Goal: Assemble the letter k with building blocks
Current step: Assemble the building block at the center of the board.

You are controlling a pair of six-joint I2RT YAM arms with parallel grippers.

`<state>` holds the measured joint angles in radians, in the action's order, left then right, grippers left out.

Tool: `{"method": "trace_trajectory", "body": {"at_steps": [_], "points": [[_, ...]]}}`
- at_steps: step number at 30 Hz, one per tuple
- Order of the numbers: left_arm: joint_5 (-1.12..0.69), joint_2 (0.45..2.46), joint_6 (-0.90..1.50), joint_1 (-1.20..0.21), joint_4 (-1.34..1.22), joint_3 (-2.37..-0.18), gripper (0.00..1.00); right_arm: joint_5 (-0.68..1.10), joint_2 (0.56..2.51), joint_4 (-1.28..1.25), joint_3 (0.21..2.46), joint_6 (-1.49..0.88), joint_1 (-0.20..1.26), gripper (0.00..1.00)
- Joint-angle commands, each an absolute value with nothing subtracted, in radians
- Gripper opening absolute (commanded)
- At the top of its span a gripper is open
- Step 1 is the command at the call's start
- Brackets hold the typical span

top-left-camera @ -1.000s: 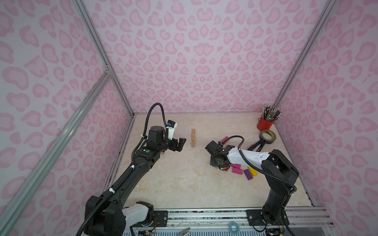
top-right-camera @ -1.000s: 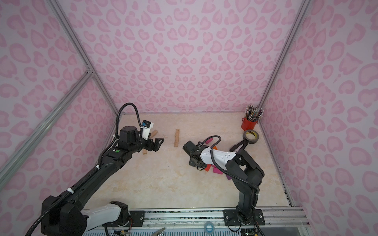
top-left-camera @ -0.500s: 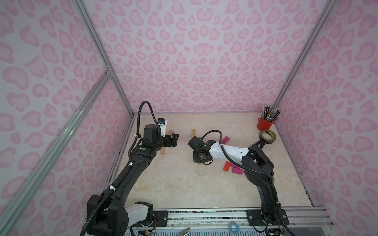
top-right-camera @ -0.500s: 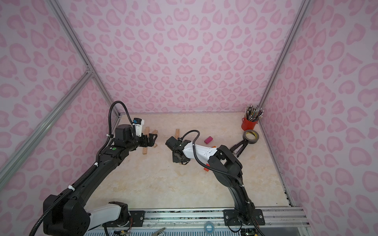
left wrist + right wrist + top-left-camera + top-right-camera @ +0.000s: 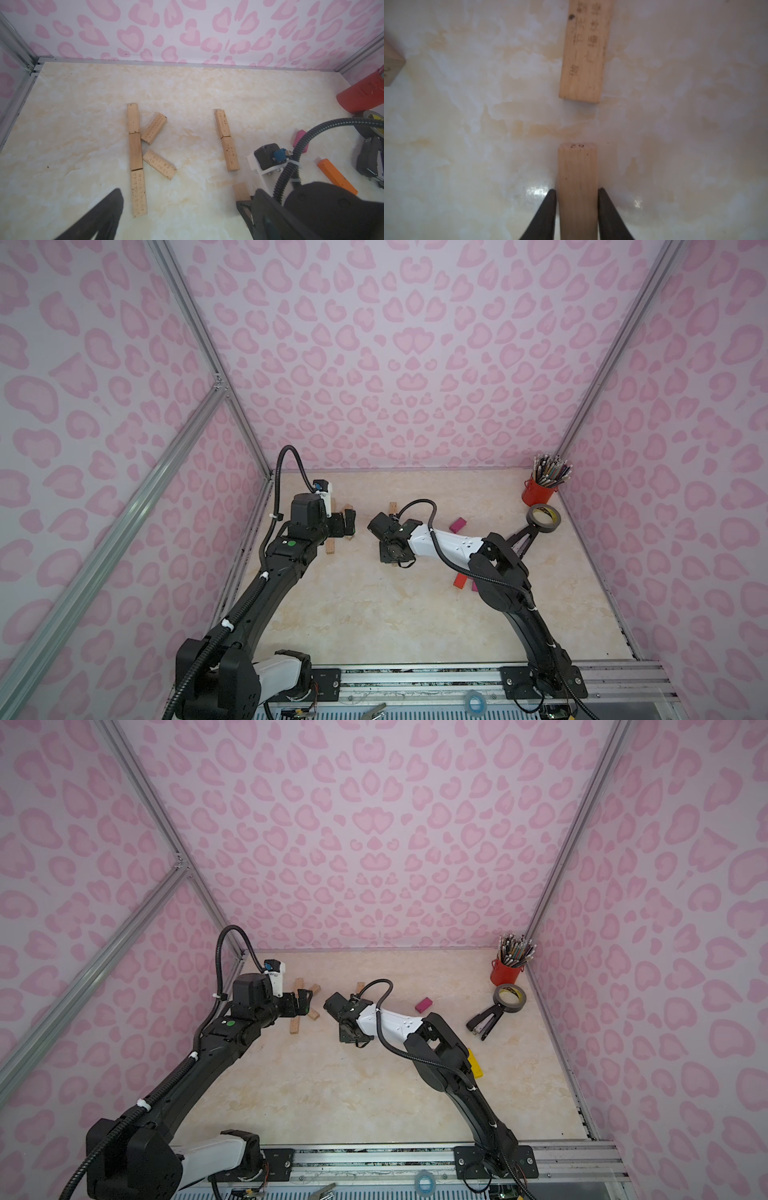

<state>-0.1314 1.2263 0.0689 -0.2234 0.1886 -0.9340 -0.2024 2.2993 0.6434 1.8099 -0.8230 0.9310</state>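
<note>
Plain wood block (image 5: 577, 187) is lying flat on the marble-look desk (image 5: 467, 145), w/ the right fingers (image 5: 548, 212) flanking its long sides. They are sitting tight against the wood or just off it, and I cannot tell whether they are gripping. The block is pointing end-on at a two-block column (image 5: 226, 139), in line w/ it, a small gap between them. Well apart to one side, a finished K (image 5: 135, 153) is sitting: three plain blocks end to end as the stem, two slanted ones touching it. The left fingers (image 5: 108, 212) are hanging spread wide near that K's stem end, holding nothing. Further out in a top view: magenta block (image 5: 458, 524), red cup of pencils (image 5: 540, 493) and grey tape roll (image 5: 544, 518) by the far corner.

Step in hand, by my reading: laying the third stem piece of a second K. Next move is probably calling for closing that gap so the ends are meeting squarely, w/o knocking the column. After that comes freeing the block and fetching two more for the diagonals.
</note>
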Motion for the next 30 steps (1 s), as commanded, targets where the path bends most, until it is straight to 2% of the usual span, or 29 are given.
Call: {"method": "trace_trajectory", "body": {"at_steps": [1, 4, 6, 11, 15, 30], "points": [[-0.118, 1.223, 0.073, -0.222, 0.181, -0.938, 0.99, -0.177, 2.327, 0.682, 1.817, -0.850, 0.928, 0.43], [-0.120, 1.223, 0.075, -0.222, 0.179, -0.937, 0.99, -0.175, 2.325, 0.681, 1.828, -0.850, 0.927, 0.48], [-0.124, 1.224, 0.077, -0.222, 0.178, -0.937, 0.99, -0.173, 2.319, 0.682, 1.828, -0.853, 0.924, 0.49], [-0.138, 1.235, 0.081, -0.222, 0.179, -0.939, 0.99, -0.195, 2.305, 0.681, 1.830, -0.859, 0.925, 0.37], [-0.140, 1.241, 0.083, -0.222, 0.181, -0.941, 0.99, -0.197, 2.318, 0.681, 1.835, -0.873, 0.919, 0.33], [-0.146, 1.249, 0.086, -0.219, 0.183, -0.943, 0.99, -0.198, 2.364, 0.683, 1.886, -0.894, 0.905, 0.30]]}}
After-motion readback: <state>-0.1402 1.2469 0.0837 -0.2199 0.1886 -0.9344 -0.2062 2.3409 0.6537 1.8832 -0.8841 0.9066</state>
